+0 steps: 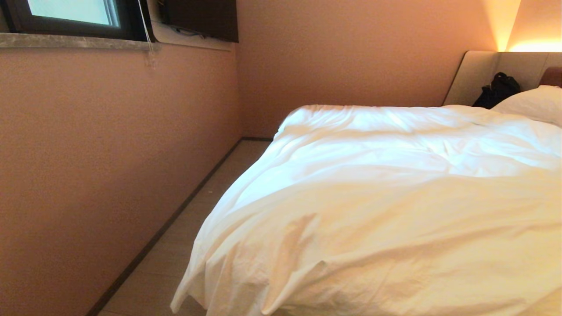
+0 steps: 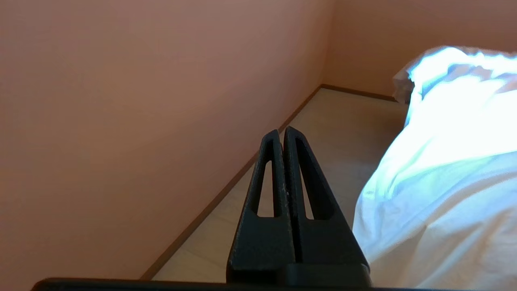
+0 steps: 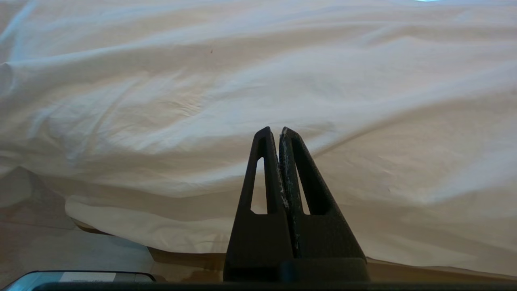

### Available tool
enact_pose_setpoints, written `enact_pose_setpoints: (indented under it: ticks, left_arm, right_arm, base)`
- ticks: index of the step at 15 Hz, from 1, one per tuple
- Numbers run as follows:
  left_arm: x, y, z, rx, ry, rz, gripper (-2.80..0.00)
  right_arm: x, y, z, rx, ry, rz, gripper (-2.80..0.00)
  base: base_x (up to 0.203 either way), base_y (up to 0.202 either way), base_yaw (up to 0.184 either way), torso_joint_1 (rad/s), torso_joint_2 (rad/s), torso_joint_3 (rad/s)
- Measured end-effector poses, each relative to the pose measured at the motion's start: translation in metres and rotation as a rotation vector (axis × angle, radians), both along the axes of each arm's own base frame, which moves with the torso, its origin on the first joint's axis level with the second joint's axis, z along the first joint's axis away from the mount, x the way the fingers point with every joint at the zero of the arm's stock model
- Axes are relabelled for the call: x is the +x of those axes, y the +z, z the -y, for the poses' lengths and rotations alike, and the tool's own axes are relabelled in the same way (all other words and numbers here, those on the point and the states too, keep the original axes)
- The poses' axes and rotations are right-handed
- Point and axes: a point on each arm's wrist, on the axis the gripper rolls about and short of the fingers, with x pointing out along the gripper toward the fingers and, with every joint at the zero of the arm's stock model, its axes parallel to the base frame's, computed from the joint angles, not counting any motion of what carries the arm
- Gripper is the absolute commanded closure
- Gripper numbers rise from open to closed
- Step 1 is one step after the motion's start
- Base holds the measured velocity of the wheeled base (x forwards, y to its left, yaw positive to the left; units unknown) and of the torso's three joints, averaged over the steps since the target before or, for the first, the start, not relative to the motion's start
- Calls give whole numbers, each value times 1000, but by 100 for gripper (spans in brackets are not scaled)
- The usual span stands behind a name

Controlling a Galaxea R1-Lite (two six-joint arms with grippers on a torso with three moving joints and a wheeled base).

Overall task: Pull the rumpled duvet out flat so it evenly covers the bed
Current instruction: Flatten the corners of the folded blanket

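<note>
While both the left gripper [image 2: 282, 135] and right gripper [image 3: 274, 135] are clenched on nothing, the duvet [image 1: 395, 210] sags off the bed's near-left corner; a careless tug could probably drag it onto the floor [image 1: 175, 259].

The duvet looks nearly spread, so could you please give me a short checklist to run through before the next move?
1. Left end effector empty and shut: ok, it points along the floor beside the bed, clear of the fabric.
2. Right end effector empty and shut: ok, it faces the duvet without gripping it.
3. Duvet reaches the near edge: ok, it drapes over the side.
4. Duvet flat: not ok, creases and a bunched ridge remain near the far edge.
5. Pillow uncovered at the headboard: ok.
6. Black bag at the headboard clear of the duvet: cannot tell.
</note>
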Motion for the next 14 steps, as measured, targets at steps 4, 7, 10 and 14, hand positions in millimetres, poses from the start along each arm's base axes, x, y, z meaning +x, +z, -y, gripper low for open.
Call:
enact_pose_setpoints:
  ticks: [4, 7, 10, 14]
  left_arm:
    - [2, -5, 0, -2, -8, -16, 0]
    - [4, -10, 0, -1, -27, -14, 0]
    - [9, -18, 0, 29, -34, 62, 0]
    - [10, -21, 1, 39, -68, 101, 0]
  right_arm:
    - [0, 0, 0, 0, 0, 0, 0]
    - [0, 0, 0, 0, 0, 0, 0]
    - [0, 0, 0, 0, 0, 0, 0]
    - [0, 0, 0, 0, 0, 0, 0]
  base:
    - [0, 0, 0, 0, 0, 0]
    - [0, 0, 0, 0, 0, 0]
    - [0, 0, 0, 0, 0, 0]
    - [0, 0, 0, 0, 0, 0]
